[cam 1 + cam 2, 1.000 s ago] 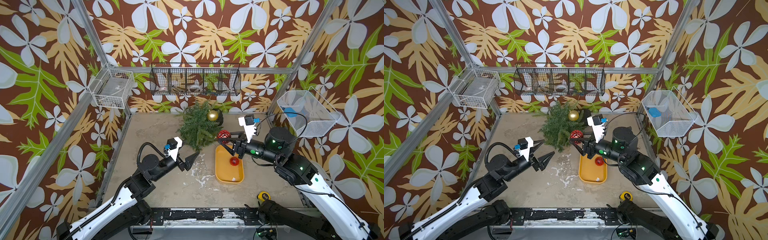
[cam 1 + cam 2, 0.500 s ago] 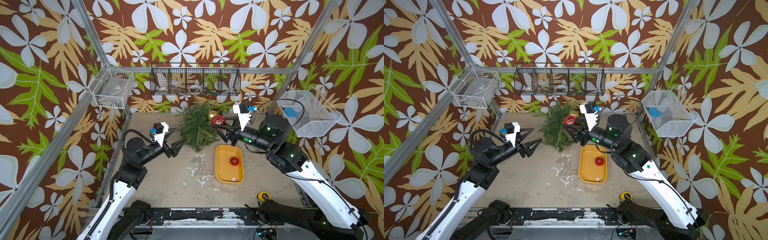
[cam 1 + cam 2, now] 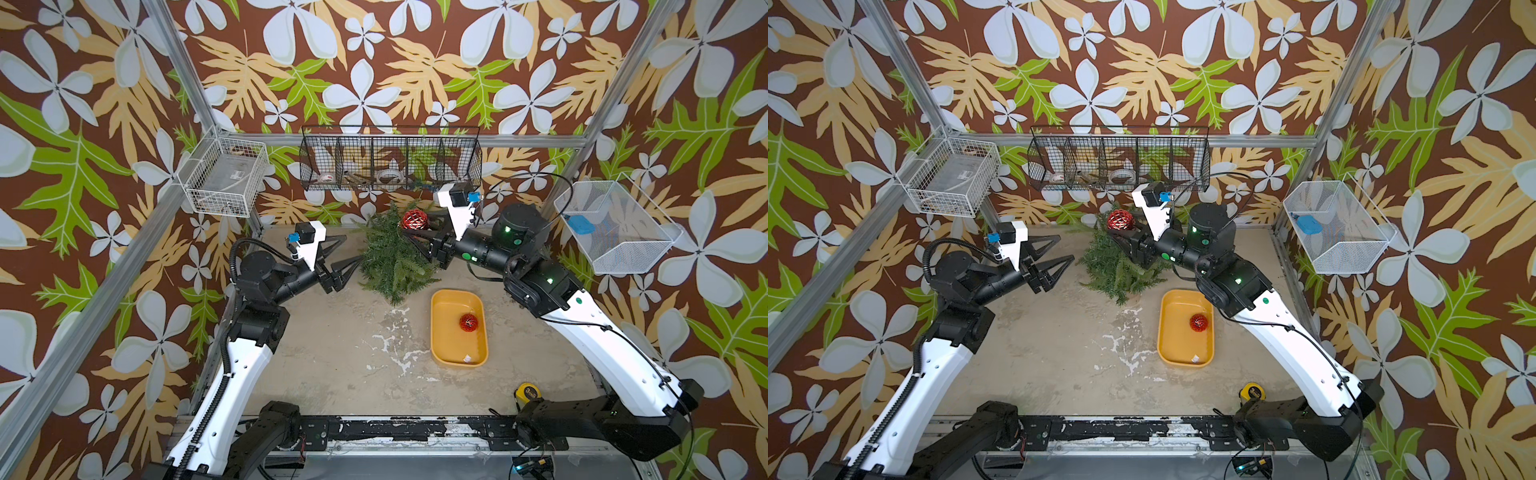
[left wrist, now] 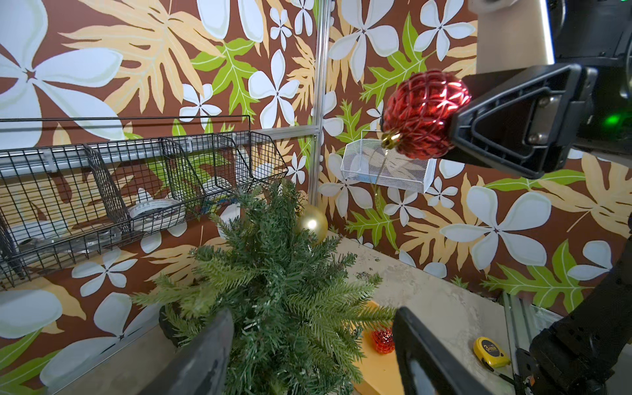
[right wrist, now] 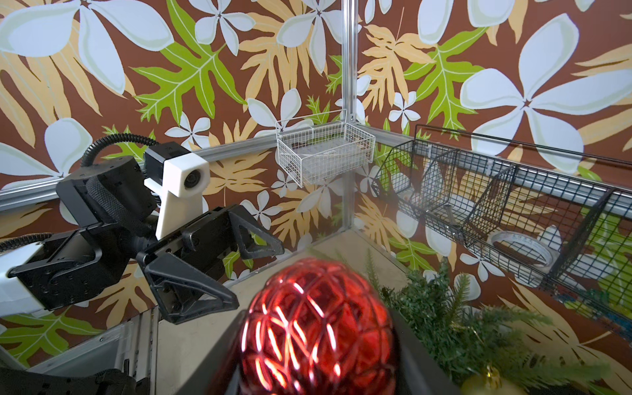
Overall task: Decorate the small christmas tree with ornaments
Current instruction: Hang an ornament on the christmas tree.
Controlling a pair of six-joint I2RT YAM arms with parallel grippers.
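The small christmas tree (image 3: 392, 257) (image 3: 1121, 266) stands at the back of the table, bushy and dark green. My right gripper (image 3: 415, 226) (image 5: 318, 342) is shut on a faceted red ornament (image 3: 415, 219) (image 3: 1120, 219) (image 4: 424, 113) and holds it above the tree's top, cap pointing down. A gold ornament (image 4: 312, 223) hangs on the tree's far side. Another red ornament (image 3: 468, 322) (image 3: 1199, 322) lies in the yellow tray (image 3: 440, 349). My left gripper (image 3: 352, 249) (image 4: 313, 318) is open at the tree's left edge, branches showing between its fingers.
A yellow tape measure (image 3: 525, 391) lies near the front right. A black wire basket (image 3: 390, 162) hangs on the back wall just above the tree. A white wire basket (image 3: 224, 178) hangs at the left and a mesh basket (image 3: 615, 228) at the right.
The right gripper carried the red ornament from beside the tray up and back over the tree's top. The left arm drew back to the tree's left side, its jaws narrowing slightly.
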